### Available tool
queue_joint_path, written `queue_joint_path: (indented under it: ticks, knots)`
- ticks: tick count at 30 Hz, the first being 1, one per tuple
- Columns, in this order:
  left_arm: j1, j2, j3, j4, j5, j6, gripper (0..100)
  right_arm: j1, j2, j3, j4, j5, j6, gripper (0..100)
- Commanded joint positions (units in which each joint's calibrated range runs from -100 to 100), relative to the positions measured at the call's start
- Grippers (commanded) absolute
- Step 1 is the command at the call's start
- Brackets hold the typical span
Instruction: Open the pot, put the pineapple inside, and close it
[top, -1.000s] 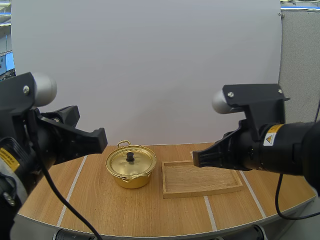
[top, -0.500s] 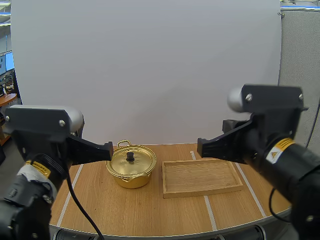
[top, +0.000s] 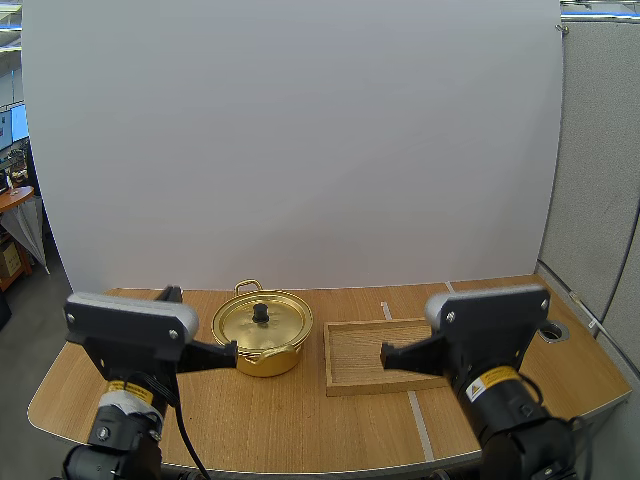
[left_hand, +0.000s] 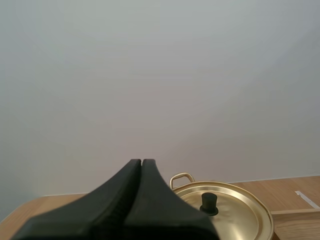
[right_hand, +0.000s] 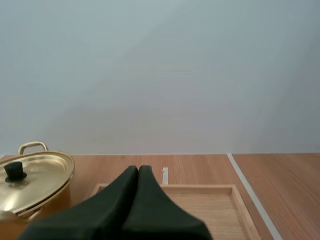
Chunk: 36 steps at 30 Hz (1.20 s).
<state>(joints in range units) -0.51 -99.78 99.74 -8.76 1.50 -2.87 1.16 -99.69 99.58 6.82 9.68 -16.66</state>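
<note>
The left claw (left_hand: 141, 167) and right claw (right_hand: 138, 172) are shut tight, holding nothing. The lid knob (top: 260, 313) is small; a claw could slip and bump the pot (top: 262, 345).

The pot (top: 262, 348) sat on the table (top: 280, 425), left of the tray (top: 352, 362), with its lid (top: 282, 325) on. Pot and tray stood close together, maybe not touching.

The lid (top: 282, 322) hides the inside of the pot (top: 266, 361).
</note>
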Motion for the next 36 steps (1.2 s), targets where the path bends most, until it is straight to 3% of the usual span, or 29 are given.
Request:
queue_joint_path:
  ticks: [1, 12, 17, 36]
  knots:
    - [0.15, -0.2, 0.3, -0.3, 0.4, -1.0, 1, -0.2, -0.3, 0.4, -0.5, -1.5, -0.5, 0]
    - [1.17, -0.2, 0.3, -0.3, 20.9, -5.2, 1, -0.3, -0.3, 0.4, -0.5, 22.1, -0.5, 0]
    - [1.41, -0.2, 0.3, -0.3, 30.2, -5.2, 1, -0.5, -0.3, 0.4, -0.5, 22.1, -0.5, 0]
    - [1.66, -0.2, 0.3, -0.3, 29.4, -5.2, 1, -0.9, -0.3, 0.4, -0.2, 22.0, -0.5, 0]
